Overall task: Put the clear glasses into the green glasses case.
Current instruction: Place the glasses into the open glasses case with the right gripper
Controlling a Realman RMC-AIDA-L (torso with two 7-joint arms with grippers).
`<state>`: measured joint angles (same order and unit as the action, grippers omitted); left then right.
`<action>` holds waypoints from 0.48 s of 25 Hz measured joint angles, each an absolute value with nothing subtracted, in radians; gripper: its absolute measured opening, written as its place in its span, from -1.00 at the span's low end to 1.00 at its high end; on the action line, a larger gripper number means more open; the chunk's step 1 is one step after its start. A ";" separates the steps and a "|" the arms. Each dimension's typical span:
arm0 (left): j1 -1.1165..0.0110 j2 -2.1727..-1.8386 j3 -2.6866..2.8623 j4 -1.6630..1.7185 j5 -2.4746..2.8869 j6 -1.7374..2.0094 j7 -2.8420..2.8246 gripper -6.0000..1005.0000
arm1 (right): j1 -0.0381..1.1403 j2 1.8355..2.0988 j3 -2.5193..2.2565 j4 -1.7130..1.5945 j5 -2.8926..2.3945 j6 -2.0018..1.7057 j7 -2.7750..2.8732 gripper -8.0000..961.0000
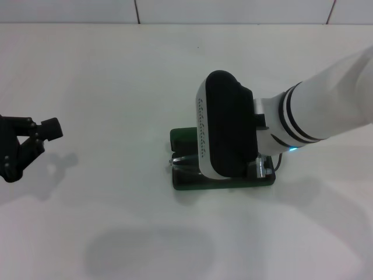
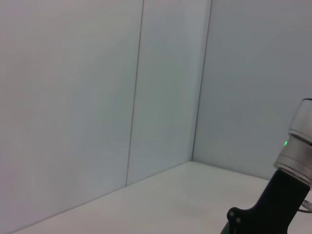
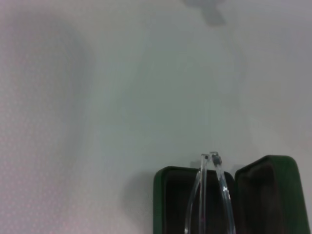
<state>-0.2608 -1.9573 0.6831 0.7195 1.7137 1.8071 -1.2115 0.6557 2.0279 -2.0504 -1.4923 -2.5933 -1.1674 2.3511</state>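
- The see-through plastic glasses with thin clear arms [image 3: 210, 195] sit over the open dark green hard glasses case [image 3: 171, 204]; in the right wrist view the folded arm tips stick out above one dark-lined half.
- From the head view only a glint of them shows at the case's left end [image 1: 179, 158].
- The case [image 1: 182, 139] lies mid-bench on the white bench [image 1: 116, 87], mostly under the right arm.
- The right pincer is hidden beneath its wrist, so can't tell how wide it is or what it's got.
- The left pincer [image 1: 36, 135] hangs nearly shut, holding nothing, well off to the left.

White right arm [image 1: 332, 99], black bands; black left claw [image 1: 26, 143].
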 joint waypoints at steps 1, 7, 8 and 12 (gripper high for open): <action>-0.261 -1.957 0.684 0.719 1.717 1.807 -1.211 -0.87 | 0.655 2.028 -2.055 -1.492 -2.595 -1.165 2.353 -0.84; -0.261 -1.964 0.685 0.718 1.731 1.807 -1.205 -0.87 | 0.653 2.028 -2.064 -1.485 -2.599 -1.164 2.365 -0.84; -0.261 -1.965 0.685 0.718 1.732 1.807 -1.204 -0.87 | 0.652 2.028 -2.064 -1.483 -2.599 -1.164 2.368 -0.84; -0.260 -1.966 0.684 0.718 1.733 1.807 -1.203 -0.86 | 0.651 2.028 -2.067 -1.479 -2.600 -1.165 2.378 -0.84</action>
<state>-0.2595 -1.9656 0.6843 0.7179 1.7334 1.8071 -1.2026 0.6509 2.0279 -2.0665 -1.4787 -2.6003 -1.1645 2.3784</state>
